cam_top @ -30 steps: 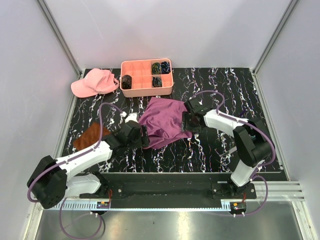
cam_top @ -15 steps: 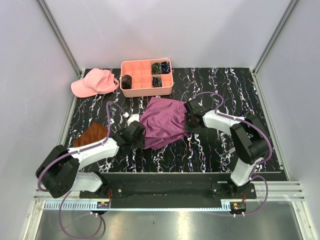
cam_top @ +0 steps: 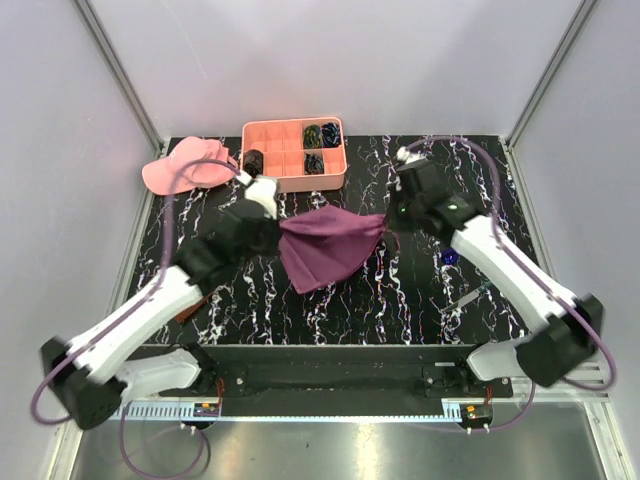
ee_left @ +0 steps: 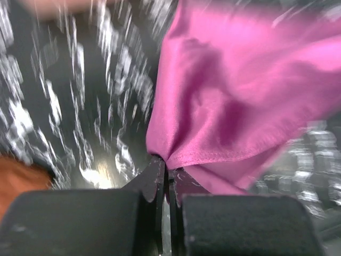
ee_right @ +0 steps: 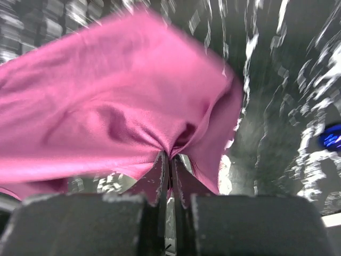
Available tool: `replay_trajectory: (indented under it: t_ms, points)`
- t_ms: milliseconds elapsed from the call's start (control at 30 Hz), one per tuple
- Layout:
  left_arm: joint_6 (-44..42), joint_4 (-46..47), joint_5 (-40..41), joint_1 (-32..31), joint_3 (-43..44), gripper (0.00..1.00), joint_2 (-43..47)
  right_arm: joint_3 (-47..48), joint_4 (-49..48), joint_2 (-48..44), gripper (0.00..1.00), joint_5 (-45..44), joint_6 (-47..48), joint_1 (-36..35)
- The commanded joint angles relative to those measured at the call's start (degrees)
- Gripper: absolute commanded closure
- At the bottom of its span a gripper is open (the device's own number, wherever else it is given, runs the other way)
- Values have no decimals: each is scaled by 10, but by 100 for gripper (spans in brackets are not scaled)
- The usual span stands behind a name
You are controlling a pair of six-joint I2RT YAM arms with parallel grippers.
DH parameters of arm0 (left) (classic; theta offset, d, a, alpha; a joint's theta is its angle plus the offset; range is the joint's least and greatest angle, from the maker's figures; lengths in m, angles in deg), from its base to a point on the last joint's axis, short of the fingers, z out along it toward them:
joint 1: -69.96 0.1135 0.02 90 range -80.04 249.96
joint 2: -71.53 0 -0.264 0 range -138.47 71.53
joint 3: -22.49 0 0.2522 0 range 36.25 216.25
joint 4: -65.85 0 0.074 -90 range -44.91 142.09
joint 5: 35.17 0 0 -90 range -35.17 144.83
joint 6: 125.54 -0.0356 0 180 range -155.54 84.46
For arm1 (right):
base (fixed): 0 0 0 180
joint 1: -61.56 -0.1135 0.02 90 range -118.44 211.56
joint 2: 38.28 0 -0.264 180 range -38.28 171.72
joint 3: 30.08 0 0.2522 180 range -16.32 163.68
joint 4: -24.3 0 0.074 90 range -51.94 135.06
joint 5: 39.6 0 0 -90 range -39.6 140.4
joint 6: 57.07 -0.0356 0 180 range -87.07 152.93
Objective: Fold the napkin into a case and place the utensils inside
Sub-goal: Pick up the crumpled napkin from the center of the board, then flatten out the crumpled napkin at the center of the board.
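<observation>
Left claw (cam_top: 270, 230) is pinched shut on a napkin (cam_top: 330, 250) corner, jaws together, cloth bunched at the tips. Right claw (cam_top: 388, 232) same, clamped on the opposite corner. Napkin is stretched between the two claws: top edge taut, rest sagging to a point toward the bases. Can't tell if that low point touches the table (cam_top: 340, 310). Blue-tipped utensil (cam_top: 449, 257) lies on the table right of the Right claw, clear of the cloth. Wrist views are blurred.

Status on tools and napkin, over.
Left tool shut on napkin edge. Right tool shut on far edge. Napkin hangs between them. Pink tray close behind left tool.
</observation>
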Motion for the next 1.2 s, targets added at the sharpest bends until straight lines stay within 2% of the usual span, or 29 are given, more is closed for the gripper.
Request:
replay_trajectory:
  t_ms: [0,67,133,267,367,400,433,467,567,600,667,733,767,833,867,933,1000,1167]
  points:
    - [-142,-68,-120,2,124,100,105,84,126,-90,94,-2,66,2]
    - [-167,-103,-171,2,161,100,123,119,171,-124,94,13,64,2]
    - [-189,-127,-223,2,204,100,148,118,175,-176,94,32,52,2]
    - [-153,-147,-233,2,235,100,156,25,132,-245,85,81,9,2]
    - [-109,-145,-251,2,228,100,124,-30,102,-248,81,64,-13,2]
    - [-98,-145,-232,3,220,100,104,-38,92,-240,80,57,-18,2]
    - [-96,-145,-221,6,216,100,94,-54,81,-235,85,57,-17,2]
    - [-94,-145,-216,11,210,100,86,-60,59,-229,100,57,-19,4]
    - [-87,-134,-272,62,185,100,53,-73,24,-203,100,61,-34,4]
    - [-86,-135,-304,85,181,100,46,-77,16,-192,93,77,-31,4]
    - [-89,-127,-331,100,167,100,34,-97,-24,-182,50,162,-11,4]
    - [-90,-114,-362,115,156,100,30,-139,-70,-174,40,262,10,1]
    - [-91,-112,-367,118,148,100,24,-155,-120,-171,33,281,12,-3]
    - [-87,-107,-384,129,144,100,17,-185,-163,-157,25,289,26,-51]
    - [-82,-107,-388,132,144,100,10,-193,-200,-151,17,276,31,-70]
    - [-76,-103,-399,138,143,100,3,-208,-232,-126,12,221,35,-118]
    - [-72,-101,-404,141,146,100,-1,-216,-286,-86,9,203,36,-138]
    - [-65,-101,-415,158,152,100,-3,-176,-330,31,7,93,79,-246]
